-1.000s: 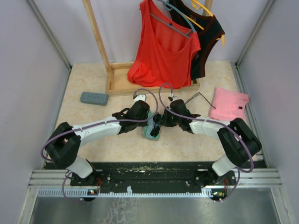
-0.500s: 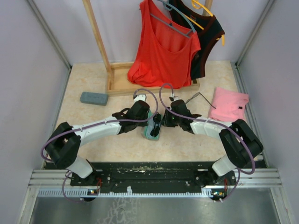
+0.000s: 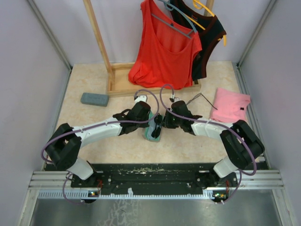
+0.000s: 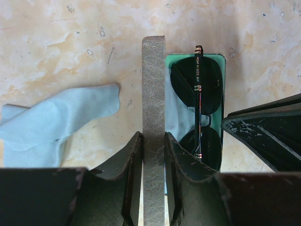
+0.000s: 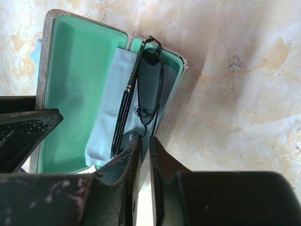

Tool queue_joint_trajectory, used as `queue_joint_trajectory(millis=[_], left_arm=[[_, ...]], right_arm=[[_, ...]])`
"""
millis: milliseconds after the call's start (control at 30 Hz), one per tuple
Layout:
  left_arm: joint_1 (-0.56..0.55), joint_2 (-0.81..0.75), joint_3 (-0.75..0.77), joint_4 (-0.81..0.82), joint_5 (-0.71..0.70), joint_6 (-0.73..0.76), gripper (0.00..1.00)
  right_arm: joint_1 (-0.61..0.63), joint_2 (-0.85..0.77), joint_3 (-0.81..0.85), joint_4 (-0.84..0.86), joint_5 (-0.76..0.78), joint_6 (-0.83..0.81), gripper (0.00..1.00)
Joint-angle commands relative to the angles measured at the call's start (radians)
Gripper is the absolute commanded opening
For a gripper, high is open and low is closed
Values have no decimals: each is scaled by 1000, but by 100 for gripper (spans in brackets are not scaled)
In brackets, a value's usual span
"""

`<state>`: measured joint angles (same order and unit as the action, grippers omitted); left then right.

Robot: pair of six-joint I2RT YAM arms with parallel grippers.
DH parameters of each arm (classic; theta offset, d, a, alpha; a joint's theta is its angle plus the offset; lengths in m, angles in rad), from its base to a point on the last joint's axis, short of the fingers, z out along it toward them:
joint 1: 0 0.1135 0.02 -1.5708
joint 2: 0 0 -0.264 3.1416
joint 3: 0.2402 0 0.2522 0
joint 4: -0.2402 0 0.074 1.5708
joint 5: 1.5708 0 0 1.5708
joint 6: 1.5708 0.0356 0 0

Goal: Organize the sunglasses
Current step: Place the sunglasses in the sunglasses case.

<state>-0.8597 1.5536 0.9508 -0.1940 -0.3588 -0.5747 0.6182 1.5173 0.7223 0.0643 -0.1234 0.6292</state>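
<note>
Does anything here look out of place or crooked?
Yes: the sunglasses lie in the open case, one end poking over its rim, and a light blue cloth lies crumpled beside it.

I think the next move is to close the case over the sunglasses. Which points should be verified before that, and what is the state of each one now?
1. Sunglasses folded and lying inside the case base: ok.
2. Cloth under them, kept inside the rim: ok.
3. Left gripper clamped on the lid, one finger on each side: ok.
4. Right gripper out of the lid's path: not ok. Its fingertips stand at the base's rim, right beside the glasses.
5. Right gripper holding anything: cannot tell. Its jaws are almost together.
6. Tip of the glasses' arm below the rim at the far end: cannot tell.
</note>
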Motion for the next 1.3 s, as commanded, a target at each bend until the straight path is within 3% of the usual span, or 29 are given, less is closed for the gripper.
queue_joint_trajectory(millis=[0,1267], left_arm=[[-4,-17,5,19,-3,7,29],[-4,-21,4,16,-3,8,29]], right_arm=[[8,10,52,55,-13,-2,13],[19,77,76,53,-16,-10,10]])
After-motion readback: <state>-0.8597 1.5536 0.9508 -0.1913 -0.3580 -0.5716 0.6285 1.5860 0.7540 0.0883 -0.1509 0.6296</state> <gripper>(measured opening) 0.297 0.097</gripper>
